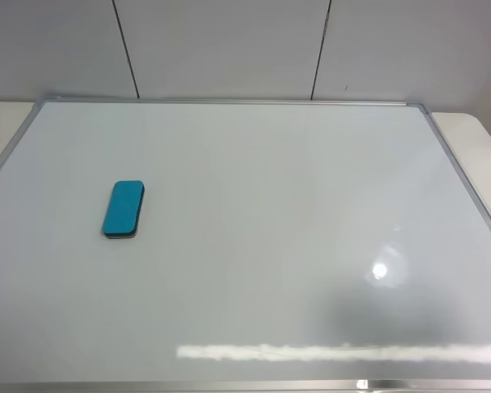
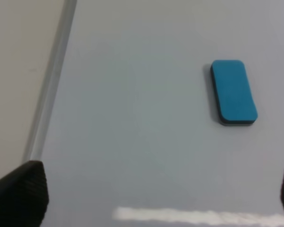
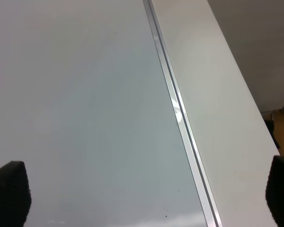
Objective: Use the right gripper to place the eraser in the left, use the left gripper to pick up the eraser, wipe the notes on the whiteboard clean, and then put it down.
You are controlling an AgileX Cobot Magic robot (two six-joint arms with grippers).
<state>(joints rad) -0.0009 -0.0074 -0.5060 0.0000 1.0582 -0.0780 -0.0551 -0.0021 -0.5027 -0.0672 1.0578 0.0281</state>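
The teal eraser (image 1: 123,209) lies flat on the left part of the whiteboard (image 1: 262,246), its dark felt base down. It also shows in the left wrist view (image 2: 233,92), well away from the fingertips. My left gripper (image 2: 161,198) is open and empty above the board; only its fingertips (image 2: 21,194) show at the frame edges. My right gripper (image 3: 142,198) is open and empty over the board's right frame (image 3: 180,118). Neither gripper shows in the exterior high view. No red notes are visible on the board.
The whiteboard's silver frame (image 1: 229,101) lies on a pale table (image 1: 475,135). A grey panelled wall (image 1: 229,45) stands behind. Light glare streaks (image 1: 335,352) cross the board near the front edge.
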